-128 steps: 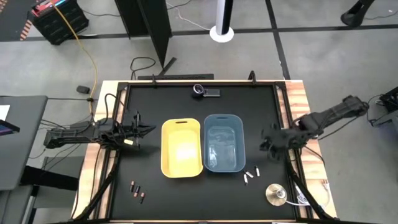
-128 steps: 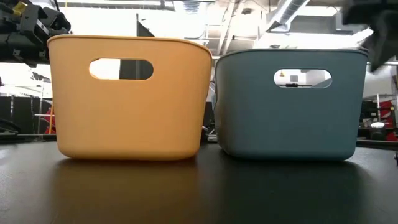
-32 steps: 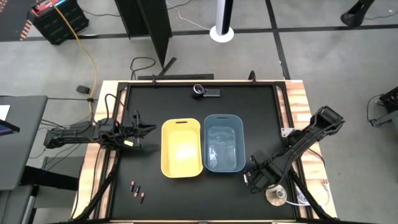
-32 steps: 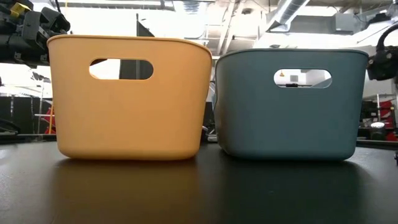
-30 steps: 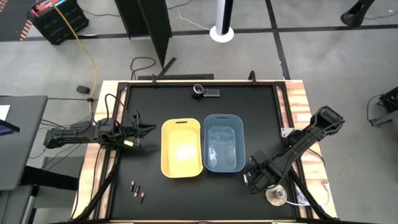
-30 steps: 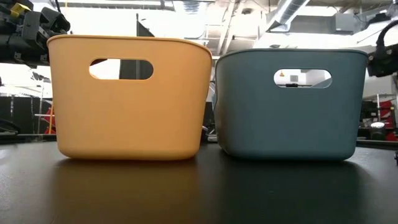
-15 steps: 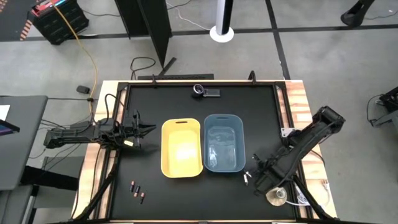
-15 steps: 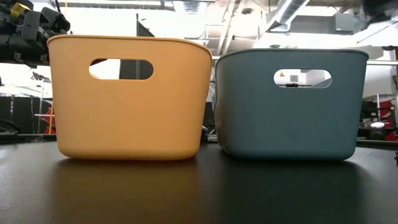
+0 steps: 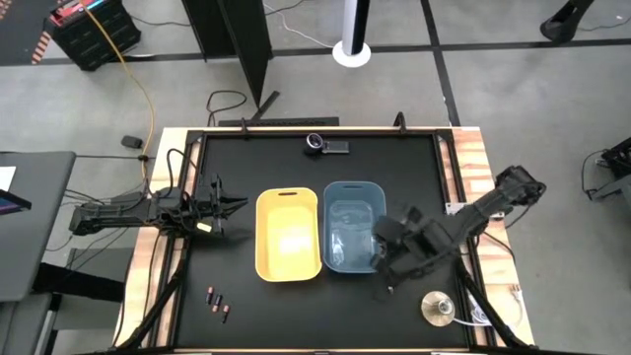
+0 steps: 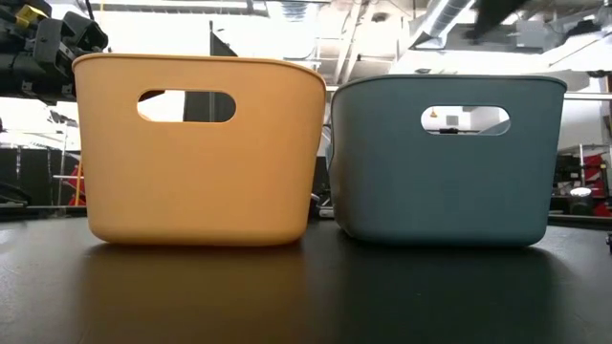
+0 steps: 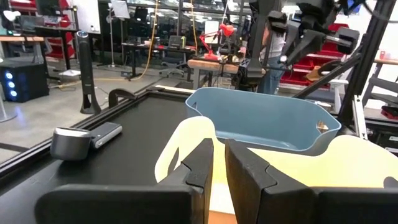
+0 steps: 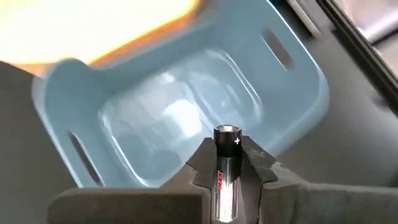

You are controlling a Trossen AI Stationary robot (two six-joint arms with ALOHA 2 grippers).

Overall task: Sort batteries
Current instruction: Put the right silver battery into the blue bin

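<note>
Silver-tipped battery (image 12: 226,163) sits pinched in my right pincer (image 9: 386,258), right of centre by the blue bin (image 9: 354,238) rim for dropping in, while my left pincer (image 9: 235,205) waits narrow, left of the yellow bin (image 9: 288,235).

One silvery battery (image 12: 226,163) stands clamped between fingers; three dark batteries (image 9: 217,303) lie on the table.

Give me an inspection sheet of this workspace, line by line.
Surface: black table, wooden side edges.
Job's things: yellow bin beside blue bin; dark batteries at the near left.
Clutter: silver disc; small camera device.
Grippers: right gripper shut on a battery near the blue bin; left gripper waits left of the yellow bin, fingers nearly closed, empty.
Cables: yellow cable on the floor.
Surroundings: workshop benches, shelves.
</note>
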